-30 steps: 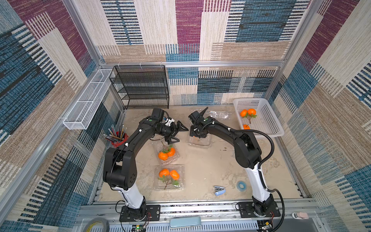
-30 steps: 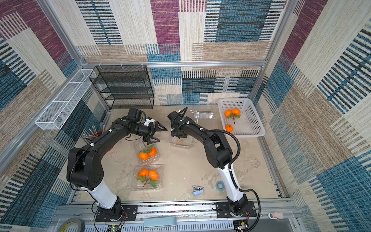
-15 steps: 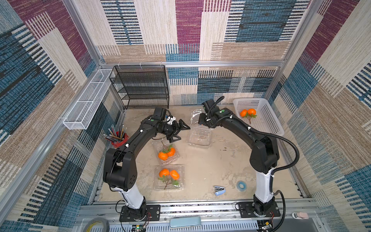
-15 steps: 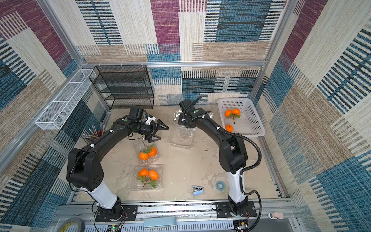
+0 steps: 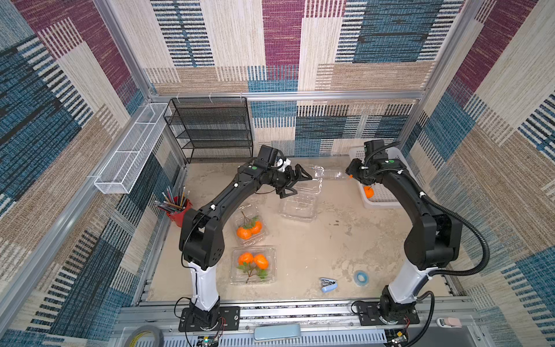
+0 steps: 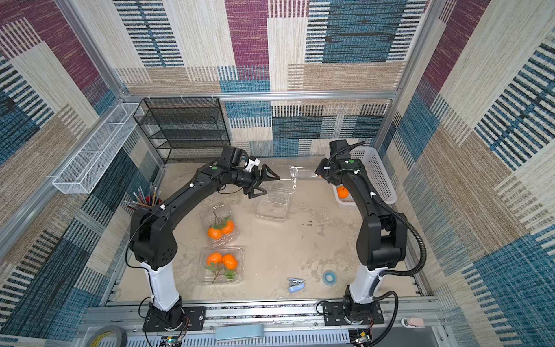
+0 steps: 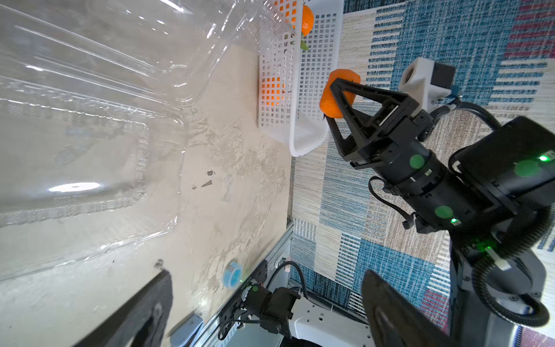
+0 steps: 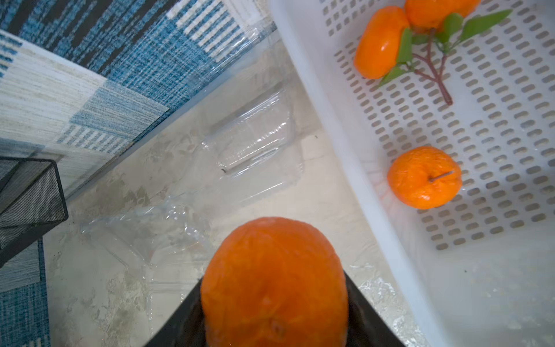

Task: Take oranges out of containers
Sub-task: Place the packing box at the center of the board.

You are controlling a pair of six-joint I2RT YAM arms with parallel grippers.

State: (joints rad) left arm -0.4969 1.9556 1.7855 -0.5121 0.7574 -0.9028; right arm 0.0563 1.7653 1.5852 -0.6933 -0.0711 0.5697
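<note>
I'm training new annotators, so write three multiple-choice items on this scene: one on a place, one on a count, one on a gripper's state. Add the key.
1. The lone orange lies: A in the white basket; B in a clear container; C on the black shelf.
2. How many clear containers hold oranges? A one; B two; C four.
3. The right gripper is: A open and empty; B shut on an orange; C out of sight.

Key: A, the right wrist view shows it on the basket's perforated floor. B, in both top views two containers each hold a pair. B, its jaws clamp the held orange.
</note>
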